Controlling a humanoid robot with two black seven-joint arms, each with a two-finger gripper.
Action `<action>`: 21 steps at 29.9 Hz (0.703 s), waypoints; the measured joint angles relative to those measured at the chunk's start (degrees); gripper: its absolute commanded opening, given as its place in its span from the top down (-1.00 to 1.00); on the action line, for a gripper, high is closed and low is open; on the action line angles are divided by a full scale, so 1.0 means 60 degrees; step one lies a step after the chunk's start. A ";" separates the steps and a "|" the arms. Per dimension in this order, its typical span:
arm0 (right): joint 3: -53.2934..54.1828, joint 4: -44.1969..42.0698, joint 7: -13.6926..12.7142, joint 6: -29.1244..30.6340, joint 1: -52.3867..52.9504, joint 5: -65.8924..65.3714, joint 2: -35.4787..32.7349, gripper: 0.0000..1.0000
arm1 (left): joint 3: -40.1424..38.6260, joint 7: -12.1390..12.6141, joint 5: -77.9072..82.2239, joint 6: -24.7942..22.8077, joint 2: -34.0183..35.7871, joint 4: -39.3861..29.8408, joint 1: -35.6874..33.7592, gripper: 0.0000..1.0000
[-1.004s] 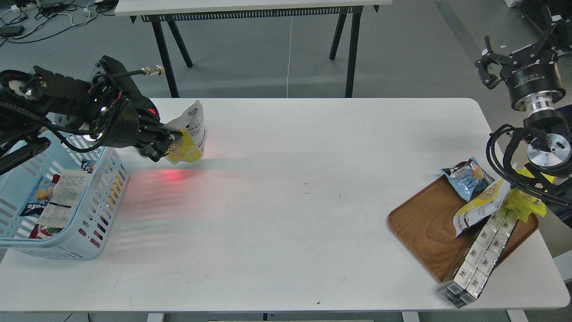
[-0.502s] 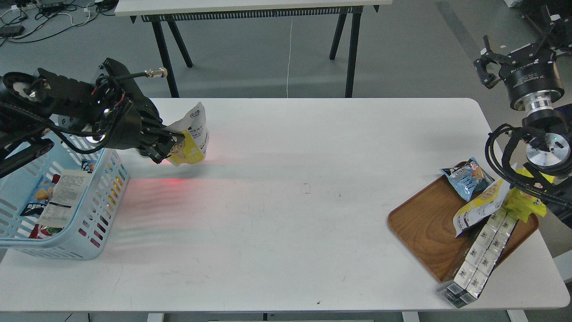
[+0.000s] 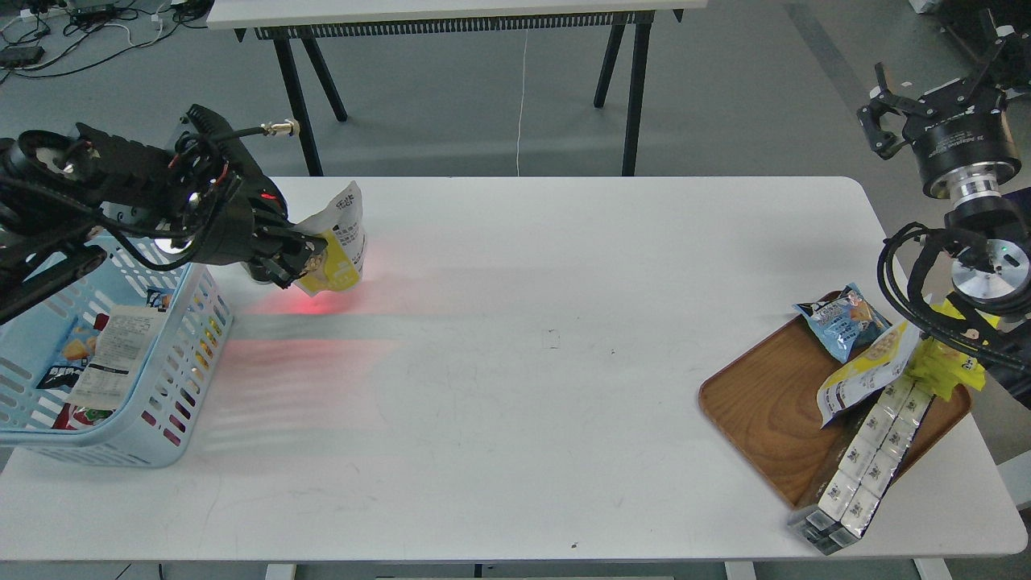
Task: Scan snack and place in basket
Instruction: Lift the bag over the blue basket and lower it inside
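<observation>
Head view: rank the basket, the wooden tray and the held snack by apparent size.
1. Wooden tray and basket: alike, and the frame edge cuts the basket off, so unranked.
2. Snack in the left pincer: clearly smallest.

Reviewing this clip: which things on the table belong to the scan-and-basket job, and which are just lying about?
Part of the job:
- small white-and-yellow snack pouch, gripped by the left gripper
- light blue slotted plastic basket, already holding packs

Lying about:
- brown wooden tray
- blue snack bag
- longer yellow-and-white pouch
- bright yellow pack
- long white box pack
</observation>
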 measured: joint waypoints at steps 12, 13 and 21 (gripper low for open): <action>0.0003 0.0000 0.0000 0.0008 -0.0003 0.0000 -0.0014 -0.99 | -0.0029 0.0000 0.0000 0.0000 0.0062 -0.0290 -0.0053 0.99; 0.0003 0.0000 0.0000 0.0010 -0.0003 0.0000 -0.0014 -0.99 | -0.0030 0.0000 0.0000 0.0000 0.0164 -0.0453 -0.0064 0.99; 0.0003 0.0000 0.0000 0.0017 -0.0002 0.0001 0.0054 -0.99 | -0.0512 -0.0001 0.0000 -0.0001 0.1691 -0.1898 -0.0155 0.99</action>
